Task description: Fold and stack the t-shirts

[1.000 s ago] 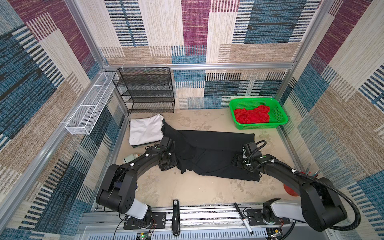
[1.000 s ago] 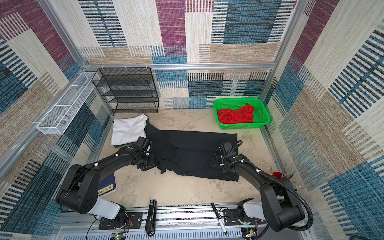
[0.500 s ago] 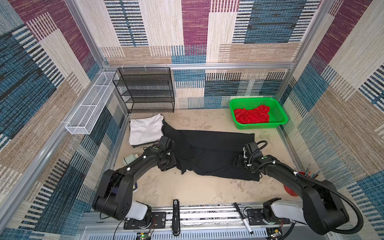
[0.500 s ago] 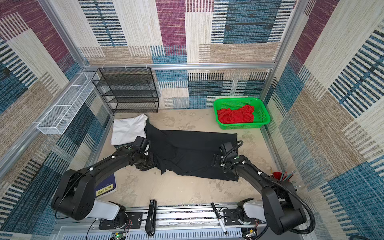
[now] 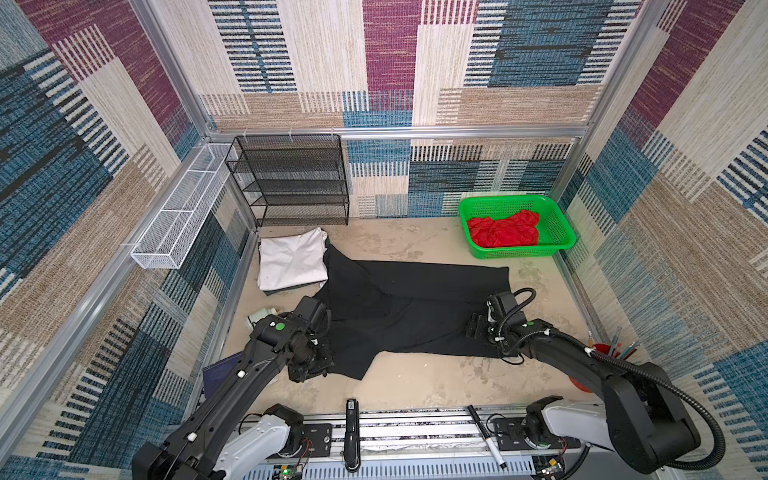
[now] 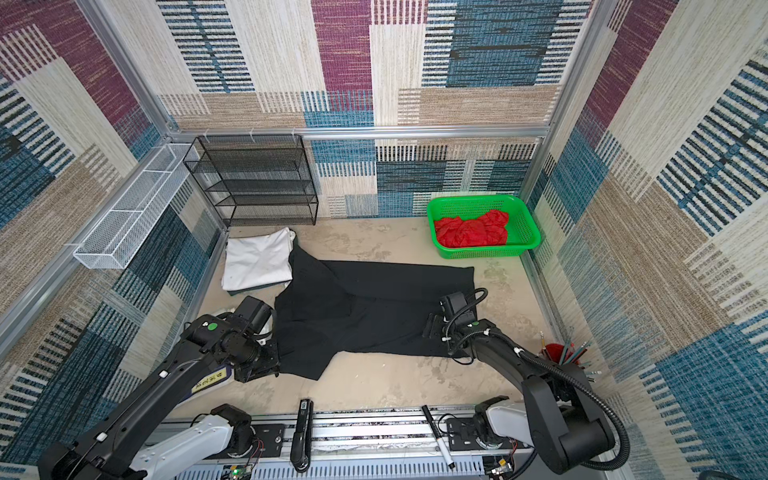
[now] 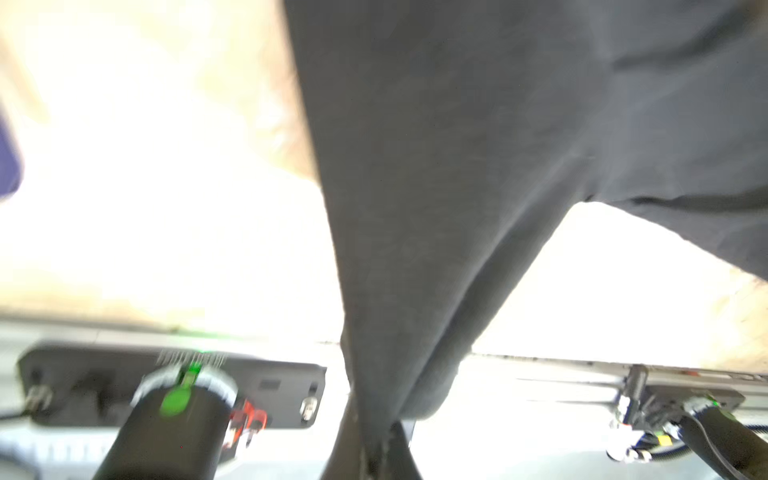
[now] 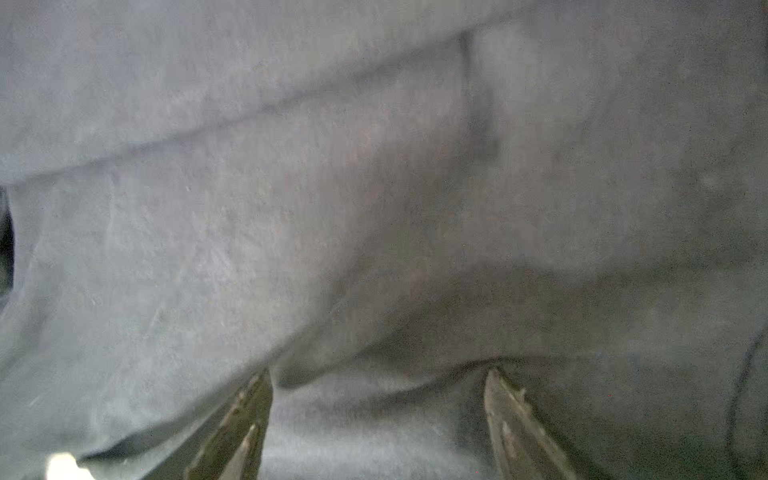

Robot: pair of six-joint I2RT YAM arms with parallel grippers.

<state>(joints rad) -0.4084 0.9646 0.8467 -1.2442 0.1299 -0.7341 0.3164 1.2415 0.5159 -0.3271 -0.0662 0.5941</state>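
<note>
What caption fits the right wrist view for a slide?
Right gripper, jaws open, close over the black t-shirt, whose creased cloth fills the frame.

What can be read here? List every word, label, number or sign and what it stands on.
Yellow label on the dark blue book: printed characters, too small to read.
Pale mark on the black device at the front rail: too small to read.
Black t-shirt: no print shows.
Nothing is legible enough to quote.
</note>
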